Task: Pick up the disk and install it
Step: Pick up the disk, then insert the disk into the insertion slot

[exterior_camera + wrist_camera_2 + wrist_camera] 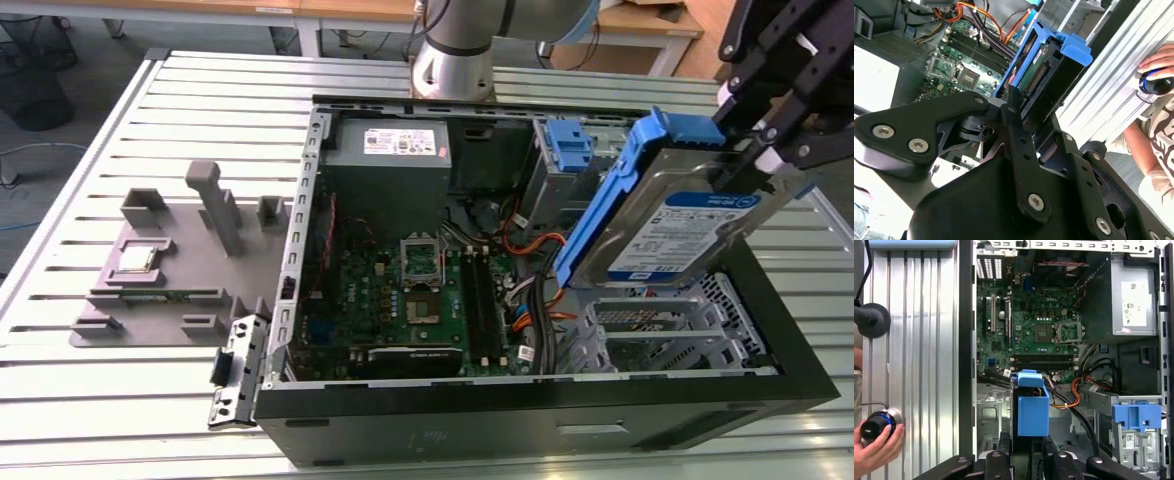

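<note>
Clamping the disk (674, 230) near its upper corner, the gripper (763, 165) is holding it in the air over the open computer case (534, 420), with its black fingers closed on the drive's two flat faces. In the exterior view the drive is hanging tilted just below the fingers, above the metal cage end of the case on the exterior view's right. Its white-and-blue label is facing the camera, and its blue carrier frame (603, 200) is running along the edge nearest the motherboard (400, 290).

The grey power supply box (400, 145) with a white sticker and the narrow blue latch (569, 150) are sitting at the far end of the case, apart from the drive. In the second wrist view the disk (1036, 75) is reaching straight away from the closed fingers, with its connector edge showing. In the first wrist view the frame's blue end (1033, 412) is showing end-on directly ahead of the gripper (1024, 462).

A person's hand (876, 447) is resting on a black knob (874, 425) on the slatted metal table (919, 340) beside the case. A grey fixture (174, 260) is lying on the table at the exterior view's left, well apart from the drive.
</note>
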{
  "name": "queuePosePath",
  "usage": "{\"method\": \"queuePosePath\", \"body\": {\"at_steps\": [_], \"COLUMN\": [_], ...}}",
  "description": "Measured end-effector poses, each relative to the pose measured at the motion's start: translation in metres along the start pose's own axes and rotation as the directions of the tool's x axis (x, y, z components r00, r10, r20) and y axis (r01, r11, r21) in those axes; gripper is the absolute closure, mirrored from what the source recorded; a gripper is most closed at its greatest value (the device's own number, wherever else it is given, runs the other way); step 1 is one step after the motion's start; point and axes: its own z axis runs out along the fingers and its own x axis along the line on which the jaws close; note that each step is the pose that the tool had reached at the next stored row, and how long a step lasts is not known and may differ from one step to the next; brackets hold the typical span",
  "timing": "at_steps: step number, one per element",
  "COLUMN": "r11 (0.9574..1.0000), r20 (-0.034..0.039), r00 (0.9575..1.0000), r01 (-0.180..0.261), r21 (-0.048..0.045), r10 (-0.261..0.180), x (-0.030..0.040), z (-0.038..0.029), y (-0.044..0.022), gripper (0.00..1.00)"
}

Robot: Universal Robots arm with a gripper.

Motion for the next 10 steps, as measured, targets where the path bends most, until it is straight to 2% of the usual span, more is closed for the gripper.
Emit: {"method": "queuePosePath", "body": {"at_steps": [3, 7, 10], "r11": [1.0, 1.0, 1.0], "r20": [-0.0001, -0.0003, 0.0], "r00": [1.0, 1.0, 1.0], "r01": [-0.001, -0.001, -0.001], "r21": [0.0, 0.0, 0.0], "r10": [0.001, 0.001, 0.001], "x": [0.0041, 0.0047, 0.0049], "z": [0.0002, 0.0015, 0.0024], "y": [-0.0003, -0.0012, -0.005], "gripper": [0.65, 0.65, 0.65]}}
